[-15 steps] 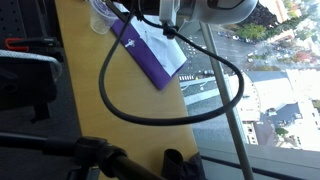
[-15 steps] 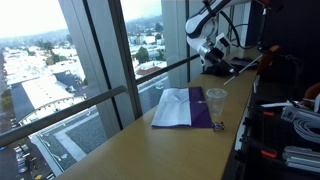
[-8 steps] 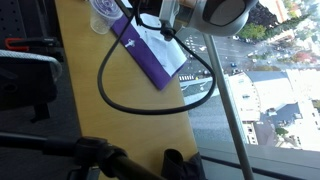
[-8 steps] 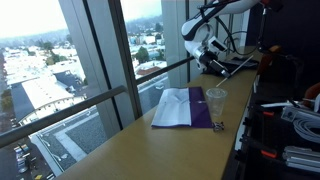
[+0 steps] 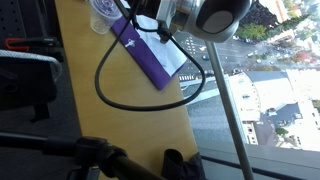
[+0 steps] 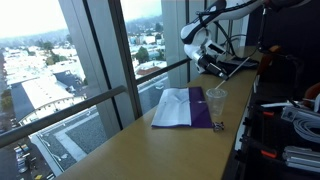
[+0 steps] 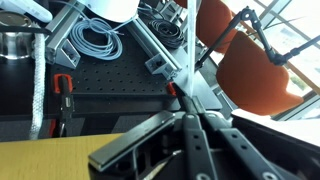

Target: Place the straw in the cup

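Though in tool (image 7: 190,120), straw (image 7: 190,60) outside cup (image 6: 216,100)

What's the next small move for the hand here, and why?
Probably carry the hand toward the cup. It grips the straw up in the air, away from the cup's open top, so the straw's end isn't over the opening yet.

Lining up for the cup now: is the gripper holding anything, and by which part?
Yes. The gripper is shut on the straw, pinching it near one end, it seems. The straw sticks out on both sides of it.
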You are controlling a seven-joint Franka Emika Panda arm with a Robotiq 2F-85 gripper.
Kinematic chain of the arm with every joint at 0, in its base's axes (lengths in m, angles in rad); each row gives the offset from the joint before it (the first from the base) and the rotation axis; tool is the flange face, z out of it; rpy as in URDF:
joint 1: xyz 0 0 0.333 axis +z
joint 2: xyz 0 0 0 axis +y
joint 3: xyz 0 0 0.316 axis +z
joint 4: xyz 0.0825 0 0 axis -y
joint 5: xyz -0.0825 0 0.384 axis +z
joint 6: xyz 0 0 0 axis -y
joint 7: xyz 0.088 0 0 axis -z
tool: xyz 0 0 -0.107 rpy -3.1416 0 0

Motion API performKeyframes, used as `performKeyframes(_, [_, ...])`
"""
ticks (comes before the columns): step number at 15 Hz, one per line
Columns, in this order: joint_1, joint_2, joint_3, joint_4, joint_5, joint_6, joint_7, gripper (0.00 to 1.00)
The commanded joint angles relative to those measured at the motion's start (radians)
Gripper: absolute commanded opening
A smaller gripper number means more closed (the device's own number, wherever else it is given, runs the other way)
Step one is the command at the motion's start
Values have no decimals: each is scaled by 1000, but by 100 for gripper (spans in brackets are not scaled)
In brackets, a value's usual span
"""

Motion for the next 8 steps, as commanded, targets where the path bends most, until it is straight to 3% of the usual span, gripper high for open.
performKeyframes(1, [-9, 11, 2, 25, 17, -35, 35, 0])
performKeyframes(8, [-8, 37, 0, 18, 17, -26, 54, 0])
